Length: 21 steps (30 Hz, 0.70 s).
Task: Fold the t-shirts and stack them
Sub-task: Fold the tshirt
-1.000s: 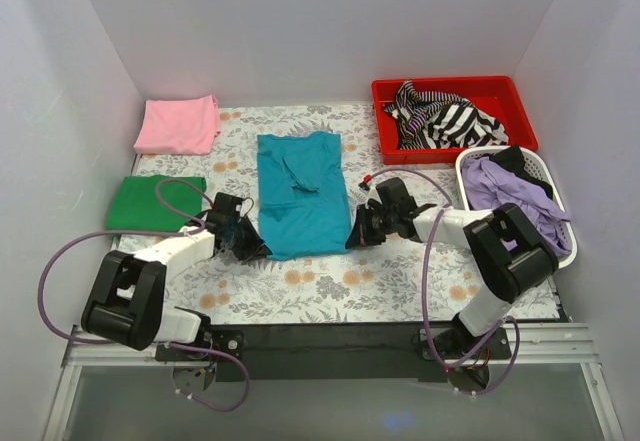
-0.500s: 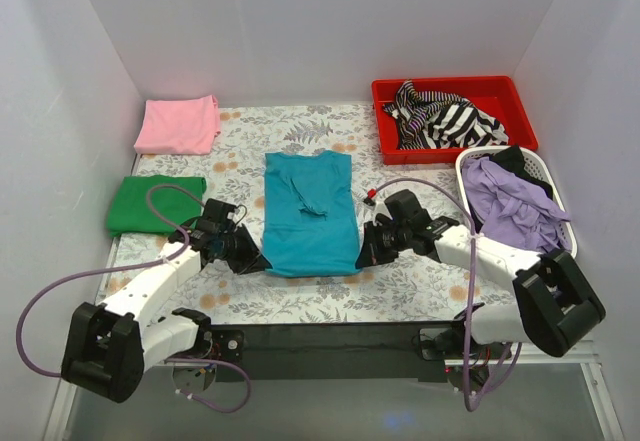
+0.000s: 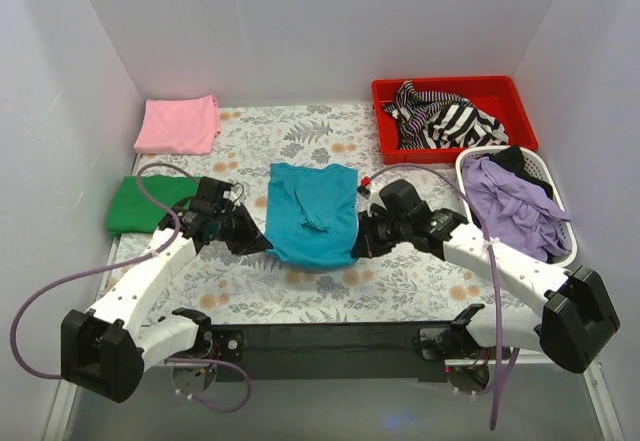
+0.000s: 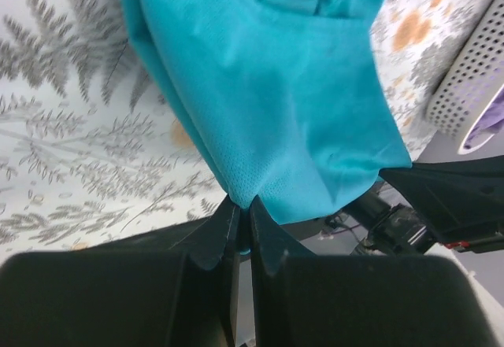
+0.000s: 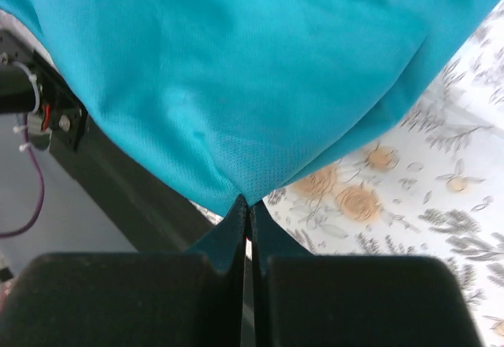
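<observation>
Over the bench, left fingers and right fingers each pinch a teal t-shirt corner, holding the hem up to fold.

Plain solid colour, fine mesh weave up close, on the soft teal cloth t-shirt; equally plain on the folded light pink cloth t-shirt and the folded green cloth t-shirt. White ground with grey fern leaves and orange blossoms on the flat printed table cover; bright red for the rectangular plastic tray, black-and-white stripes on the crumpled striped cloth in it. White for the perforated plastic basket, with a lilac crumpled cloth and a black cloth inside; white links with black joints on the left arm and the right arm.
</observation>
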Available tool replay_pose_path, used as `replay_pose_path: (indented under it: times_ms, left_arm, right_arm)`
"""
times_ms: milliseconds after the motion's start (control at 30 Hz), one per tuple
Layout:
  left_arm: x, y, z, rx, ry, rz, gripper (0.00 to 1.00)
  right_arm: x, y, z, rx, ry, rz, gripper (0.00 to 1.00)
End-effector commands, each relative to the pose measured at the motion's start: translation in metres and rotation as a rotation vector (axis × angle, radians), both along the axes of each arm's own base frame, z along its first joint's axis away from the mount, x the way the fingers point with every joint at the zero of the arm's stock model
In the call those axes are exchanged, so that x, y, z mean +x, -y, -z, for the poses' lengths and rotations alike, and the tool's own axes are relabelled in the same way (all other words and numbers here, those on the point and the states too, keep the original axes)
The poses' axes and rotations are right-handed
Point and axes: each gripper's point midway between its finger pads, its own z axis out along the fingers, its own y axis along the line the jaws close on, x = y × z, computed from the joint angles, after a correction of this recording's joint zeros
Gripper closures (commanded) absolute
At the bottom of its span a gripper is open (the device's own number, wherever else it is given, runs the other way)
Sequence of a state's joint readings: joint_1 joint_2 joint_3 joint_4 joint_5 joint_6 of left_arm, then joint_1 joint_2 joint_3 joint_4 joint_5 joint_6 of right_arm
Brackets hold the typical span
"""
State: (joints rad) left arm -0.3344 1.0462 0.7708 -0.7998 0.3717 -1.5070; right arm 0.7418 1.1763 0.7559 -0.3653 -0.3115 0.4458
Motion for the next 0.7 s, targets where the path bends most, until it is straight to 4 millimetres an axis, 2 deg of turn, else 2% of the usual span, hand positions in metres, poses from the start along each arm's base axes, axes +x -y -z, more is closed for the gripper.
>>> replay_pose_path:
  times_ms: [0, 67, 133, 200, 233, 267, 300, 333, 367, 433, 467, 500, 533, 567, 600, 667]
  left_arm:
    - [0.031, 0.006, -0.014, 0.005, 0.065, -0.016, 1.0]
    - [0.052, 0.011, -0.025, 0.001, 0.115, -0.015, 1.0]
    - [0.067, 0.014, -0.02, 0.016, 0.111, -0.015, 1.0]
    - [0.085, 0.017, -0.027, 0.025, 0.156, -0.015, 1.0]
    - [0.093, 0.019, -0.021, 0.034, 0.146, -0.015, 1.0]
    - [0.104, 0.021, -0.03, 0.029, 0.177, -0.013, 1.0]
    - [0.113, 0.02, -0.032, 0.045, 0.197, -0.022, 1.0]
    - [0.121, 0.021, -0.023, 0.062, 0.178, -0.021, 1.0]
    - [0.127, 0.02, -0.022, 0.071, 0.177, -0.025, 1.0]
    - [0.142, 0.021, -0.023, 0.09, 0.189, -0.025, 1.0]
    - [0.149, 0.019, -0.016, 0.101, 0.177, -0.028, 1.0]
    - [0.161, 0.021, -0.023, 0.092, 0.208, -0.036, 1.0]
    - [0.167, 0.02, -0.024, 0.091, 0.216, -0.04, 1.0]
    - [0.175, 0.02, -0.015, 0.098, 0.198, -0.039, 1.0]
    - [0.186, 0.022, -0.023, 0.092, 0.22, -0.045, 1.0]
    - [0.198, 0.021, -0.012, 0.104, 0.204, -0.045, 1.0]
  right_arm:
    - [0.043, -0.012, -0.03, -0.025, 0.155, 0.025, 0.99]
    - [0.059, -0.015, -0.035, -0.048, 0.207, 0.022, 0.99]
    - [0.077, -0.022, -0.042, -0.062, 0.236, 0.021, 0.99]
    - [0.094, -0.02, -0.036, -0.096, 0.252, 0.025, 0.99]
    - [0.104, -0.022, -0.042, -0.089, 0.266, 0.03, 0.99]
    - [0.113, -0.018, -0.042, -0.093, 0.269, 0.045, 0.99]
    - [0.12, -0.018, -0.036, -0.107, 0.266, 0.041, 0.99]
    - [0.128, -0.02, -0.042, -0.098, 0.28, 0.043, 0.99]
    - [0.137, -0.017, -0.034, -0.115, 0.267, 0.054, 0.99]
    - [0.148, -0.018, -0.033, -0.117, 0.272, 0.047, 0.99]
    - [0.16, -0.018, -0.04, -0.105, 0.285, 0.059, 0.99]
    - [0.166, -0.019, -0.034, -0.112, 0.273, 0.057, 0.99]
    - [0.173, -0.02, -0.035, -0.111, 0.282, 0.055, 0.99]
    - [0.185, -0.022, -0.037, -0.102, 0.284, 0.059, 0.99]
    - [0.19, -0.022, -0.036, -0.099, 0.28, 0.06, 0.99]
    - [0.207, -0.025, -0.037, -0.082, 0.28, 0.061, 0.99]
